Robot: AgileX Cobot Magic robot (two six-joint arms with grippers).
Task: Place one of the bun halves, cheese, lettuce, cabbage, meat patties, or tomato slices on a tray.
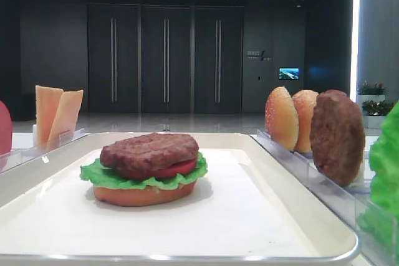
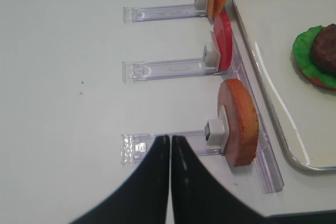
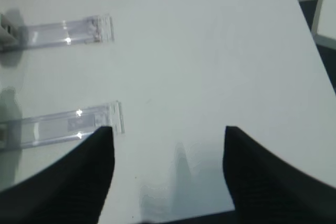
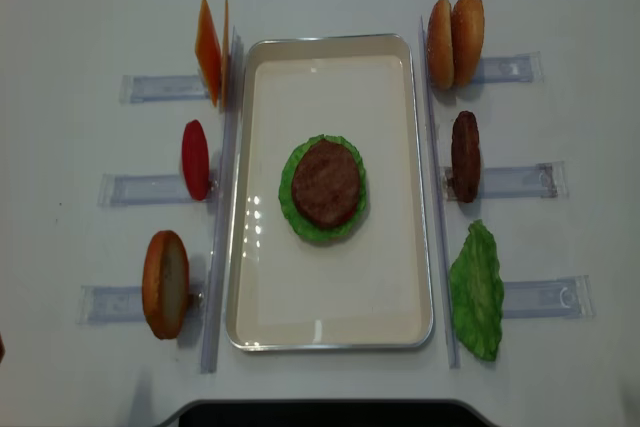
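Your right gripper hangs over bare table with its jaws spread wide and nothing between them. Your left gripper has its jaws pressed together, empty, beside a clear rack. On the tray, near its centre, a meat patty tops a stack of tomato, lettuce and bun half.

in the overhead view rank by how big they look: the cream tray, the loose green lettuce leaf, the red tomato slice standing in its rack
1. Cream-white rectangular tray, by far the largest.
2. Ruffled green lettuce leaf in the right rack.
3. Red tomato slice, smallest, though it stands edge-on, hiding its face.
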